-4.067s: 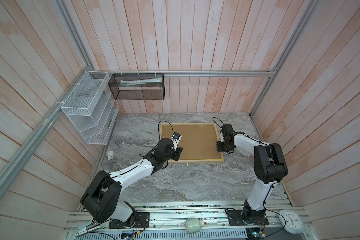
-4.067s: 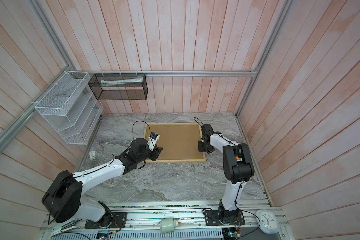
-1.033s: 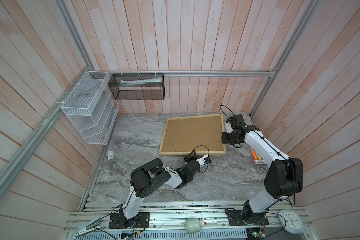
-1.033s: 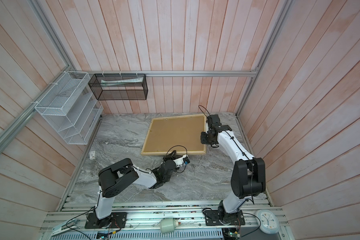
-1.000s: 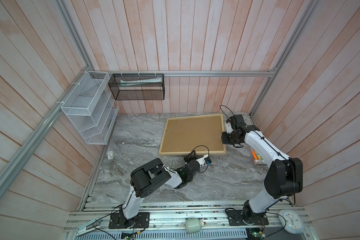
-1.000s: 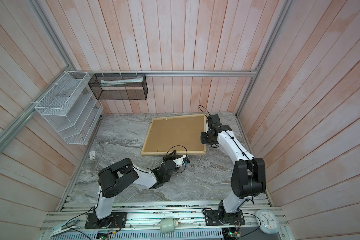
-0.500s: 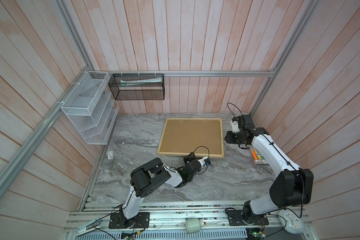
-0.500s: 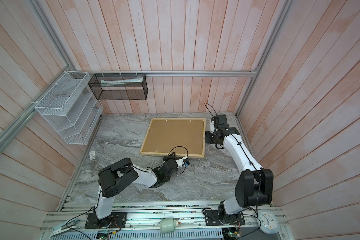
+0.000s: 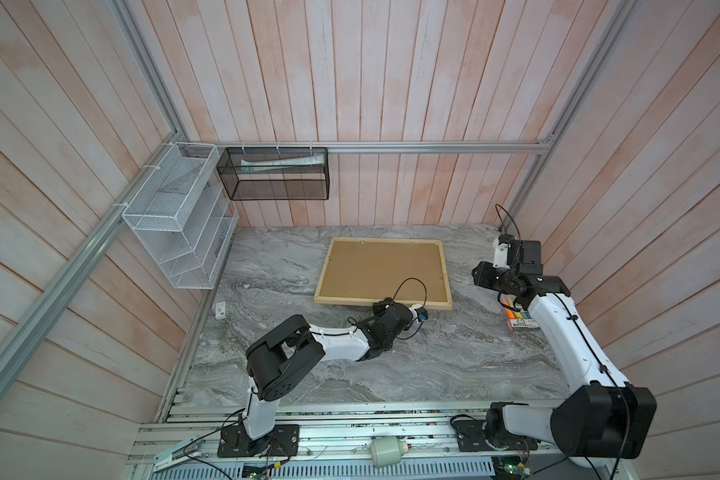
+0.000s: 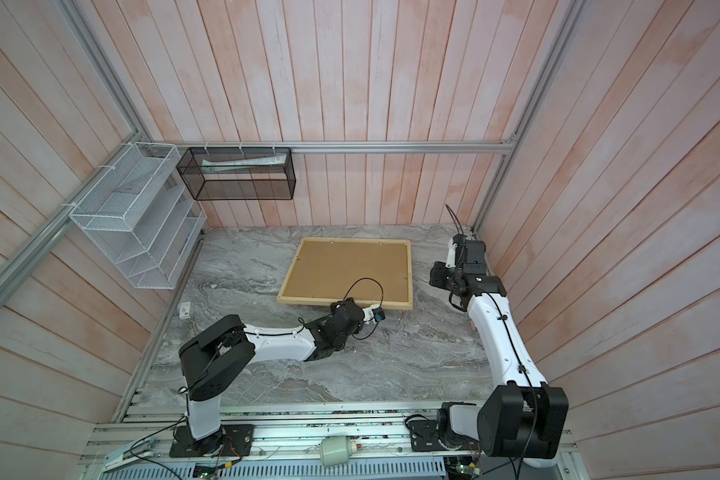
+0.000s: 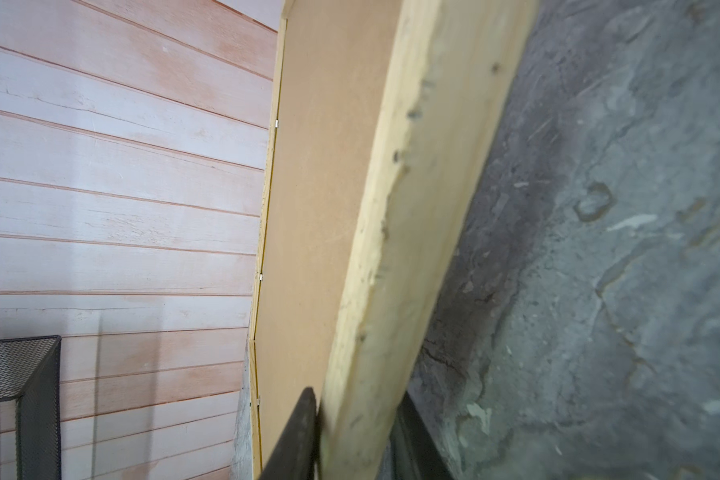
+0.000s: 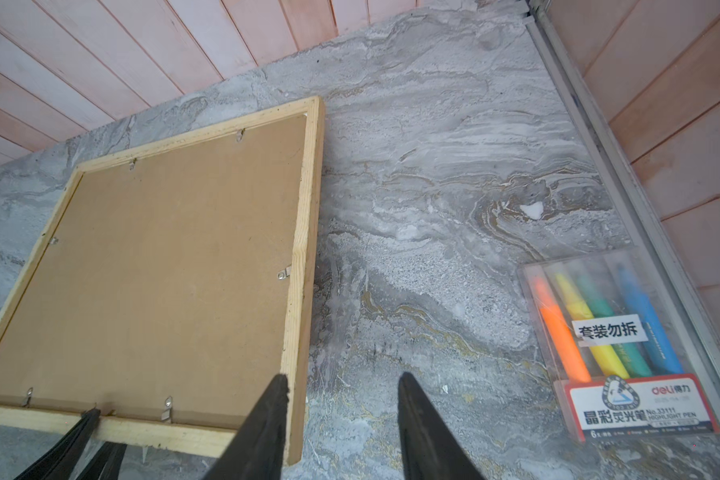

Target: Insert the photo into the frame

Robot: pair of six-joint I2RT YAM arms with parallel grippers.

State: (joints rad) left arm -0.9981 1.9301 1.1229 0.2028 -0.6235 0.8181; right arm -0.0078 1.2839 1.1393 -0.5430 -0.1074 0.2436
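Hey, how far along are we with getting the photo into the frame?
Looks done: the frame lies face down, brown back in place, clips along its edges. In hand: the left gripper pinches the near rail; the right gripper hangs open beside the frame, holding nothing. Left: unclear, no photo shows anywhere; it may sit under the back.

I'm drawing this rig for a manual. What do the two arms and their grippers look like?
The left arm and right arm have white link shells and chunky black joint housings. A thin black cable loops above each wrist. The right gripper has black fingers tapering to points; the left gripper looks alike. No markings are legible.
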